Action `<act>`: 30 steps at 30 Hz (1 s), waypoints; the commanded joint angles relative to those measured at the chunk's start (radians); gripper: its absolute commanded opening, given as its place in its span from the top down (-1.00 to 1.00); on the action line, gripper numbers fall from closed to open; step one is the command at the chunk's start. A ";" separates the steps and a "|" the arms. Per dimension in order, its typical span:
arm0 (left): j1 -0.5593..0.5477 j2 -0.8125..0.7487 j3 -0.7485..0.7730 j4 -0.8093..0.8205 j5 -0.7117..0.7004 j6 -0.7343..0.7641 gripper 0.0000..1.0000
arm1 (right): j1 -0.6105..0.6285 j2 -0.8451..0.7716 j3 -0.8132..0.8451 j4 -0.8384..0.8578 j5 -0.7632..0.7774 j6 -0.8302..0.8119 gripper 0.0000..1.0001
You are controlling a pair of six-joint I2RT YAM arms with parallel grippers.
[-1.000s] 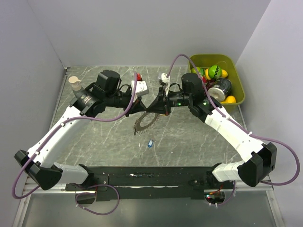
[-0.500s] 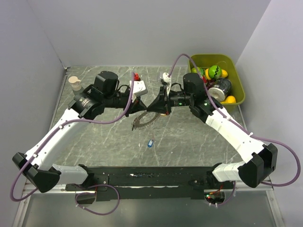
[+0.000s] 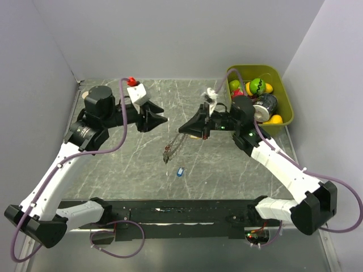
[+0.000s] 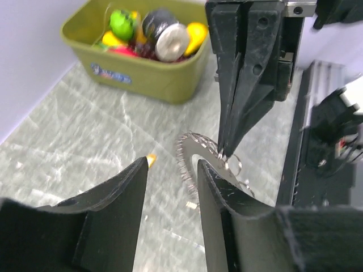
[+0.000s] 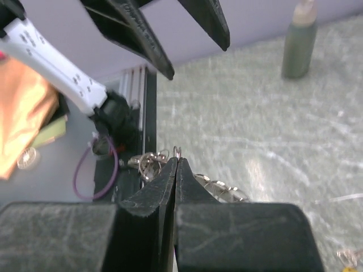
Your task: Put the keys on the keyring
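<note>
My right gripper [image 3: 182, 129] is shut on the rim of the keyring [image 3: 172, 147], a thin metal ring fringed with small silvery keys, which hangs tilted from it above the table. The left wrist view shows the keyring [image 4: 195, 156] pinched by the right gripper's fingertips [image 4: 225, 148]. The right wrist view shows the shut gripper [image 5: 177, 161] with the keyring [image 5: 222, 191] behind it. My left gripper [image 3: 160, 120] is open and empty, a short way left of the keyring [image 4: 173, 164]. A blue-headed key [image 3: 180, 171] lies on the table. A yellow key head [image 4: 151, 160] peeks past my left finger.
An olive bin [image 3: 286, 96] of toy fruit and a can stands at the back right, also in the left wrist view [image 4: 147, 76]. A small bottle [image 5: 299, 42] stands at the far left. Grey walls close the back and sides.
My left arm has pulled back to the left, away from the keyring, and its gripper stands open. The keyring now hangs from the right gripper alone, which has shifted slightly right.
</note>
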 commanded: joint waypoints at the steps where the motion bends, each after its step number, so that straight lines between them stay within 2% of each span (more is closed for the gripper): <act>1: 0.028 -0.017 -0.045 0.232 0.223 -0.165 0.07 | -0.043 -0.093 -0.094 0.538 -0.021 0.309 1.00; 3: 0.030 -0.017 -0.068 0.289 0.284 -0.204 0.07 | -0.063 -0.092 -0.140 0.667 -0.012 0.408 1.00; 4: 0.030 -0.018 -0.079 0.367 0.299 -0.249 0.06 | -0.068 -0.086 -0.152 0.792 -0.004 0.496 1.00; 7: 0.028 -0.020 -0.120 0.511 0.326 -0.340 0.05 | -0.084 -0.064 -0.183 0.969 0.025 0.633 1.00; 12: 0.027 -0.002 -0.160 0.664 0.361 -0.443 0.05 | -0.112 -0.025 -0.206 1.162 0.057 0.787 1.00; 17: 0.005 0.012 -0.174 0.754 0.303 -0.480 0.14 | -0.126 0.049 -0.192 1.362 0.069 0.962 1.00; 20: -0.042 0.024 -0.171 0.751 0.222 -0.439 0.24 | -0.126 0.083 -0.171 1.392 0.062 1.009 1.00; 23: -0.087 0.052 -0.145 0.748 0.220 -0.426 0.28 | -0.126 0.080 -0.174 1.363 0.065 0.988 1.00; 30: -0.108 0.071 -0.127 0.722 0.168 -0.397 0.31 | -0.126 0.040 -0.183 1.292 0.059 0.933 1.00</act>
